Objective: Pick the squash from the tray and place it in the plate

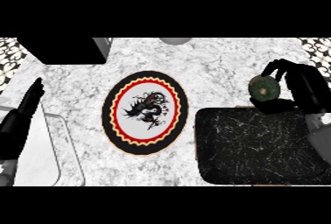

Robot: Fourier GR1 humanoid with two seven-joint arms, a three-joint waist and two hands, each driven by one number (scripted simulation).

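We see right black hand (294,89) curled round small round dull-green squash (264,87), grasping it, thumb below, fingers arched over top. Squash up off dark speckled rectangular tray (258,148), just beyond tray's far edge, above white marble counter (213,61). Round plate with black rim, red-yellow ring and dragon figure (145,113) lies left of tray, apart from squash. We spot left black hand (26,111) at left edge, fingers straight, released, resting. Black box (61,49) far left.
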